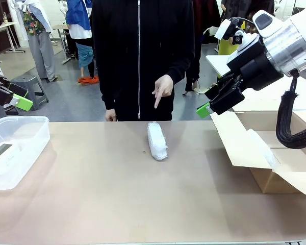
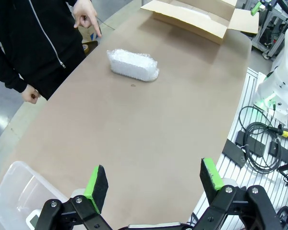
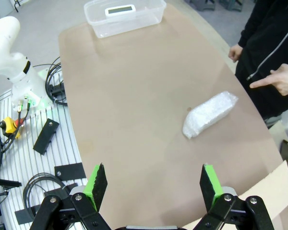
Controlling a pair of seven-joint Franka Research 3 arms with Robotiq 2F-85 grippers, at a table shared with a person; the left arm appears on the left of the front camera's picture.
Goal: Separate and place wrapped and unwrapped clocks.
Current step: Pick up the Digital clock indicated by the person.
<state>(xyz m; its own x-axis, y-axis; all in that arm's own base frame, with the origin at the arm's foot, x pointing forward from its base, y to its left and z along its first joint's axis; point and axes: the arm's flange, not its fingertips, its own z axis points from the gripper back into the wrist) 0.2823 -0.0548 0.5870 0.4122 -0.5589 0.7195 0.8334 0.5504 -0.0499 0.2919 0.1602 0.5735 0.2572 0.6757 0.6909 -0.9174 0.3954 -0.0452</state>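
Left gripper: the black two-finger gripper with green pads (image 2: 153, 182) hangs above the table's near left. Its fingers are spread wide, with nothing between them.
Right gripper: the matching black, green-padded gripper (image 3: 153, 184) is raised at the right, beside the box. Its fingers are also released and empty.
Table: flat brown tabletop (image 1: 102, 199).
Tub: a clear plastic tub (image 1: 41, 138) at the left edge holds the plain white rounded-rectangle digital clock (image 3: 120, 9), unwrapped, screen up.
Box: an open brown cardboard box (image 1: 268, 182) at the right edge, flaps out. Something whitish lies inside; I cannot tell what.
Wrapped clock: an oblong bundle of whitish bubble wrap (image 1: 157, 141) lies alone mid-table towards the far side, well apart from tub and box.
Person's hand: a hand (image 1: 163, 89) at the far edge, forefinger aimed down at the bundle without touching it.
Step in hand: probably fetching the bundle for the box, since the bare clock sits in the tub.
Doing it well: straddle the bundle's narrow width at mid-length and close gently, because the wrap will likely squash and slip. Lift clear of the box flap.
Writing: none legible; the clock's screen is too small to read.
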